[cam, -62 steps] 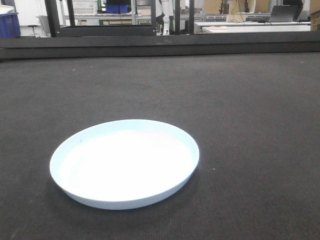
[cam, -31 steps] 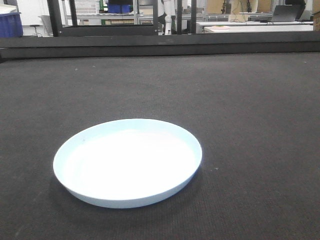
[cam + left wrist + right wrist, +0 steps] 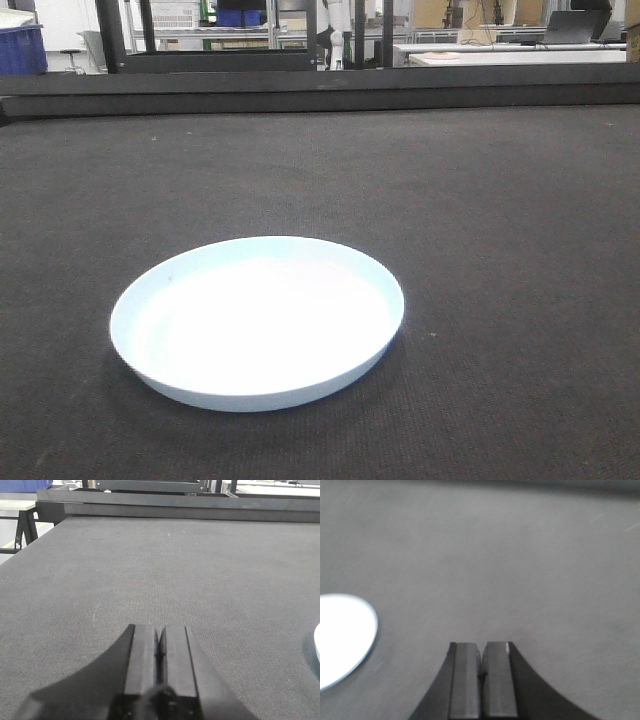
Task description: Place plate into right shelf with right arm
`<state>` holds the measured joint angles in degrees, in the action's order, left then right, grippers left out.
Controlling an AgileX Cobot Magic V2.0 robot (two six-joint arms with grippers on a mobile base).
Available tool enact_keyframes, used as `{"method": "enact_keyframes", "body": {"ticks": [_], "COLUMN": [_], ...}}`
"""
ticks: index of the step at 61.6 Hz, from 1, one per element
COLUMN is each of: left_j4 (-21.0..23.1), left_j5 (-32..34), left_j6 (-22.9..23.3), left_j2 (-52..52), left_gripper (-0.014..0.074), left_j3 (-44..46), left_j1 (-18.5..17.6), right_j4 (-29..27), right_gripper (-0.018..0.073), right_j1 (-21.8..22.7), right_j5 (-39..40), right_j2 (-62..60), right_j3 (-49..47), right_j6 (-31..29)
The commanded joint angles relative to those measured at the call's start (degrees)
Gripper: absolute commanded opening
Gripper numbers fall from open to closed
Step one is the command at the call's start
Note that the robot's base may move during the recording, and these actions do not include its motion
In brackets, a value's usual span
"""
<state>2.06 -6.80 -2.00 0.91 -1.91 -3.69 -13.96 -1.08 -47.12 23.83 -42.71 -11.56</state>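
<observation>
The white plate lies flat on the dark grey mat in the front view, left of centre. The right wrist view catches it as a bright disc at the left edge, well left of my right gripper, which is shut and empty over bare mat. A sliver of the plate's rim shows at the right edge of the left wrist view. There my left gripper is also shut with nothing in it. The right shelf is out of view. Neither gripper shows in the front view.
A dark raised rail runs along the table's far edge. Beyond it are black uprights, a blue bin at far left and white desks at the back right. The table's left edge drops to the floor.
The front view has shifted slightly, so the plate sits a little further right and higher in the frame. The plate itself still lies flat on the mat.
</observation>
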Motion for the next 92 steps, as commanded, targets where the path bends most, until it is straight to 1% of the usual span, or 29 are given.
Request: {"method": "enact_keyframes", "body": {"ticks": [1,8,14,20,29,38,42,48,54,57,65,68,80,92], "left_j4": [0.3,0.3,0.3,0.3,0.3,0.3,0.3,0.3,0.3,0.3,0.3,0.3,0.3,0.3], "left_j5": [5.0,5.0,5.0,5.0,5.0,5.0,5.0,5.0,5.0,5.0,5.0,5.0,5.0,5.0], "left_j6": [0.2,0.2,0.2,0.2,0.2,0.2,0.2,0.2,0.2,0.2,0.2,0.2,0.2,0.2], "left_j2": [0.4,0.4,0.4,0.4,0.4,0.4,0.4,0.4,0.4,0.4,0.4,0.4,0.4,0.4], "left_gripper": [-0.0047,-0.0047,-0.0047,-0.0047,-0.0047,-0.0047,-0.0047,-0.0047,-0.0047,-0.0047,-0.0047,-0.0047,-0.0047,-0.0047], "left_j3": [-0.5,-0.5,-0.5,-0.5,-0.5,-0.5,-0.5,-0.5,-0.5,-0.5,-0.5,-0.5,-0.5,-0.5], "left_j1": [-0.5,-0.5,-0.5,-0.5,-0.5,-0.5,-0.5,-0.5,-0.5,-0.5,-0.5,-0.5,-0.5,-0.5], "right_j4": [-7.7,-14.7,-19.4,-20.8,-20.9,-20.8,-20.7,-20.6,-20.6,-20.6,-20.6,-20.6,-20.7,-20.7], "right_gripper": [0.0057,0.0057,0.0057,0.0057,0.0057,0.0063,0.0102,0.0199,0.033,0.0386,0.0484,0.0499,0.0499,0.0496], "right_j1": [-0.1,-0.1,-0.4,-2.8,-10.6,-20.5,-23.7,-26.2,-26.9,-26.9,-27.1,-27.5,-29.2,-29.3], "right_j5": [-1.6,-5.4,-6.0,-4.7,1.7,9.6,13.3,19.2,24.2,25.1,25.3,25.4,25.9,27.9], "right_j2": [7.7,16.2,22.2,27.1,33.4,40.2,43.6,48.4,53.2,55.4,60.1,61.4,63.7,66.8], "right_j3": [-5.0,-7.8,-8.7,-9.2,-9.4,-9.4,-9.4,-9.4,-9.4,-9.4,-9.4,-9.4,-10.9,-11.7], "right_j6": [-6.5,-12.2,-16.4,-19.6,-19.8,-19.8,-19.8,-20.0,-20.0,-20.0,-20.0,-20.0,-20.0,-20.0]}}
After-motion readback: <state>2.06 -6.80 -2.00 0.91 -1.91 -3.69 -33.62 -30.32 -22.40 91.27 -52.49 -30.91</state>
